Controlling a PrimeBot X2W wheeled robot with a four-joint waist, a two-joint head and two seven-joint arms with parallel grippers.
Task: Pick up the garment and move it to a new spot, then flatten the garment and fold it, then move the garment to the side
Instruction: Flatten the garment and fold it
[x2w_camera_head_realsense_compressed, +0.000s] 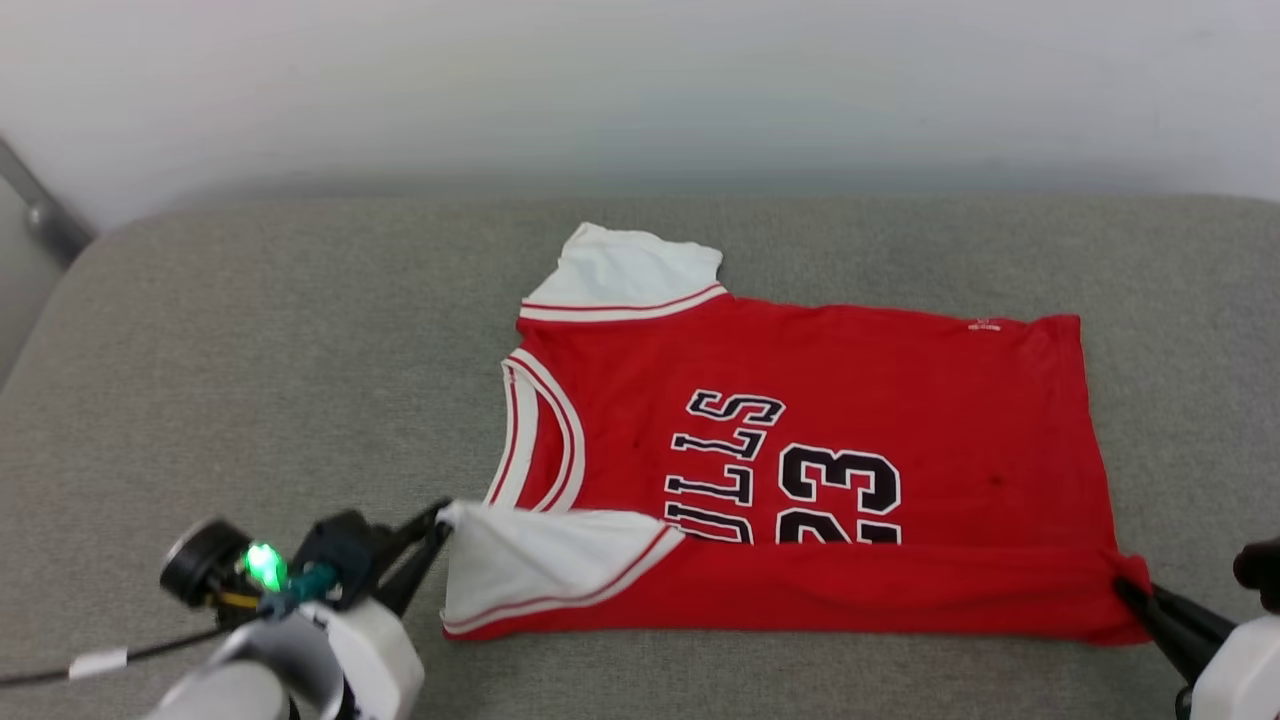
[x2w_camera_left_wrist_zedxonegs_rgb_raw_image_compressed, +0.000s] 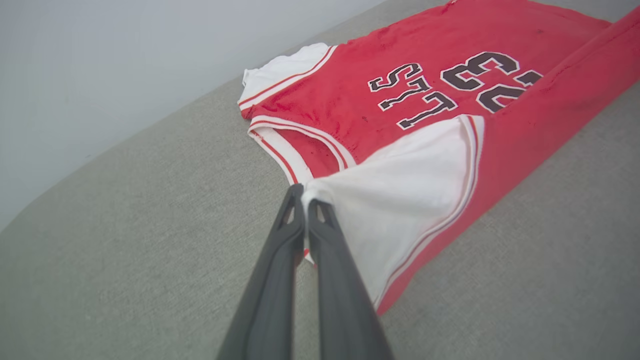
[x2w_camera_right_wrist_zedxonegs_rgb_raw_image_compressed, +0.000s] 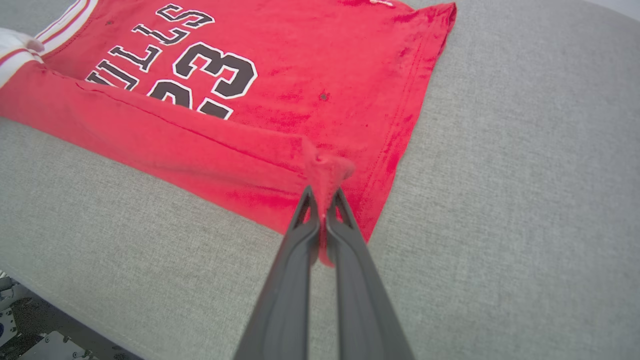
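Observation:
The garment is a red jersey with white sleeves and black lettering, lying front-up on the grey cushion, neck to the left. Its near long edge is folded over onto the front in a red band, covering part of the letters. My left gripper is shut on the corner of the near white sleeve, pinched at the fingertips. My right gripper is shut on the red hem corner at the garment's right end. The far white sleeve lies flat.
The grey cushion extends well to the left and behind the garment. A pale wall rises behind it. The cushion's front edge and a bit of floor show in the right wrist view.

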